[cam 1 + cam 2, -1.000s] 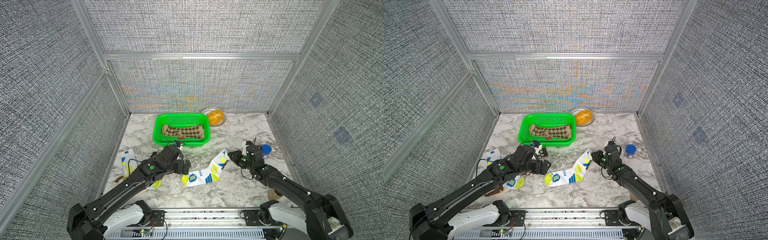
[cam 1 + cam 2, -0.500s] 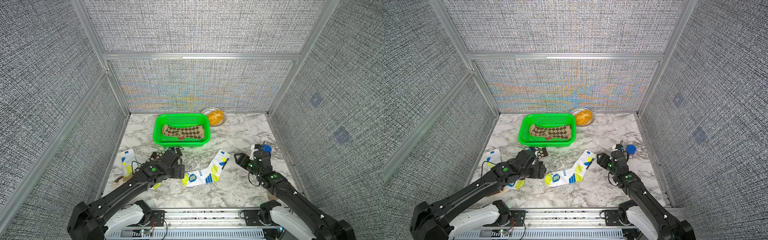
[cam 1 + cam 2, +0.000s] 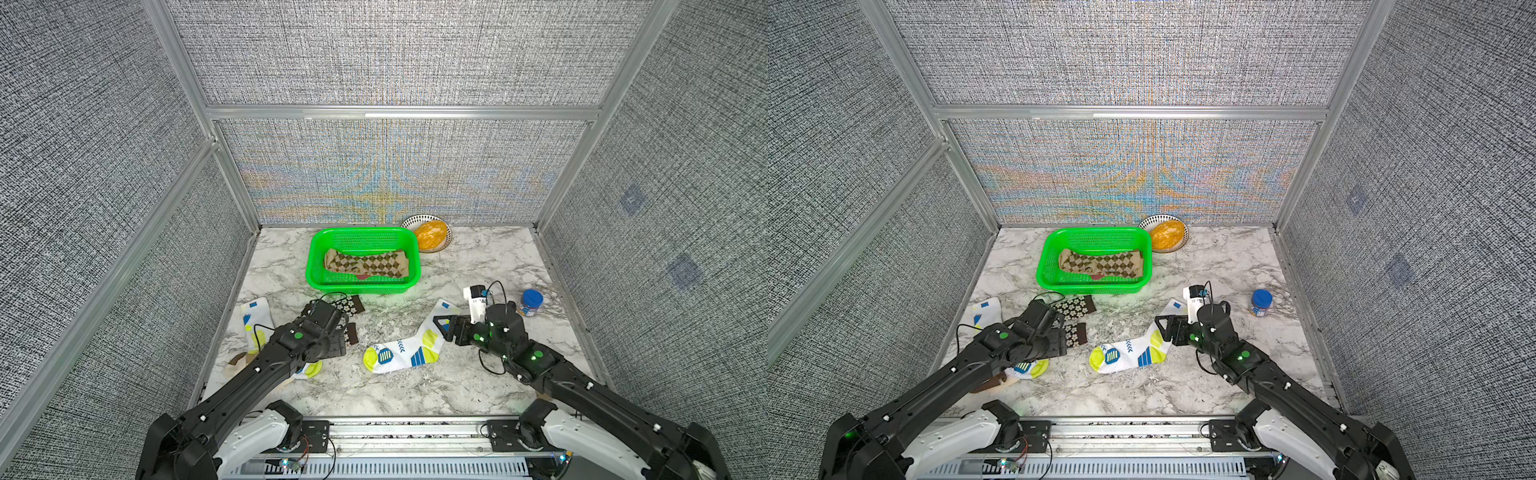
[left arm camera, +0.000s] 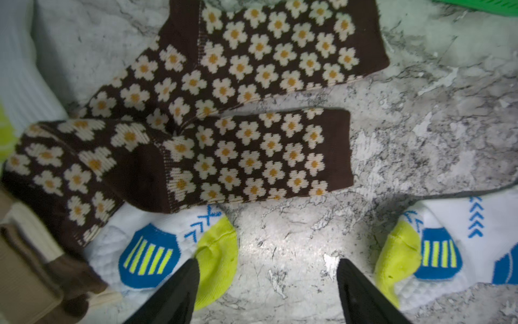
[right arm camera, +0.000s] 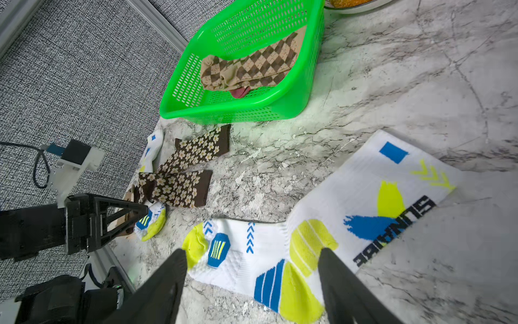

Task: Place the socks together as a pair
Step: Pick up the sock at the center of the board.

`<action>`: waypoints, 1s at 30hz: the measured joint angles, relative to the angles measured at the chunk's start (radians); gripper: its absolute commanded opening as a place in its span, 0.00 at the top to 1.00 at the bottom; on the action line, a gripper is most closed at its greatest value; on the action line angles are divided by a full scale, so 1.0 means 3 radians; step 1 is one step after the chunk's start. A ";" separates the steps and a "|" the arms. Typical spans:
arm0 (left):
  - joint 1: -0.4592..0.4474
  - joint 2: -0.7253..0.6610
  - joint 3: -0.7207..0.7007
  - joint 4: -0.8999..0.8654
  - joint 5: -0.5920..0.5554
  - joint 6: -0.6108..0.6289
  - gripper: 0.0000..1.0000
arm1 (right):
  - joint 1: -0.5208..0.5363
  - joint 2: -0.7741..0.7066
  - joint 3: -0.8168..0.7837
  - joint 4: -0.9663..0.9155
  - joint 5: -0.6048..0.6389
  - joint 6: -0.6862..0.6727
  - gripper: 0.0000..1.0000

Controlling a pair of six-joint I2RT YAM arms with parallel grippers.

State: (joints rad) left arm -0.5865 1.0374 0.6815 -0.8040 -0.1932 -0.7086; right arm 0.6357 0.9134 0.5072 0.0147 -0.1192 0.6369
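The left arm (image 3: 266, 370) and right arm (image 3: 536, 361) reach in over the near edge of the marble table (image 3: 415, 395). The left end effector (image 4: 266, 263) is released. In the left wrist view its fingers stand wide apart over bare marble with nothing between them, one finger close by the yellow toe of the left-side white sock (image 4: 151, 252). The right end effector (image 5: 252, 252) is released too, its fingers spread above the heel of the middle white sock (image 3: 409, 347) and gripping nothing.

The middle white sock, patched in yellow and blue, lies flat near the table's centre, with its toe toward the left arm and its cuff by the right end effector. Its match, the left-side white sock, lies apart from it near the left wall, partly under the left arm. The two yellow toes point at each other with bare marble between them. A cream brown-banded sock (image 3: 237, 359) peeks out beneath the left arm, mostly hidden.

Just beyond, two brown flowered socks (image 4: 252, 157) lie side by side, cuffs apart and foot ends overlapping, one foot resting on the left-side white sock. At about the same depth, near the right wall, stands a blue-lidded jar (image 3: 531, 301).

Farther back, a green basket (image 3: 316, 266) holds a tan-brown check sock (image 3: 365, 264) with a scrap of pinkish cloth (image 5: 241, 91) under it. By the back wall a bowl (image 3: 415, 219) holds something orange.
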 measured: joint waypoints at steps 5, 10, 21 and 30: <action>0.0000 0.0284 -0.0057 -0.0116 -0.0123 -0.0135 0.22 | 0.0006 0.0131 0.0148 0.0034 -0.0066 -0.0067 0.24; 0.0006 0.0556 -0.0156 -0.0113 -0.0252 -0.0221 0.33 | 0.0009 0.0134 0.0205 0.0070 -0.0104 -0.0144 0.24; 0.0084 0.0852 -0.0163 0.0058 -0.0313 -0.0169 0.97 | 0.0009 0.0154 0.0233 0.0139 -0.0156 -0.0198 0.24; 0.0086 0.0314 0.0484 -0.0225 -0.0334 0.0008 1.00 | 0.0008 0.0075 0.0268 0.0153 -0.0164 -0.0197 0.24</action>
State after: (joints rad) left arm -0.5606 1.1316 0.8268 -0.8715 -0.2935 -0.7063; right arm 0.6380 0.9360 0.5877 0.0605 -0.1684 0.5777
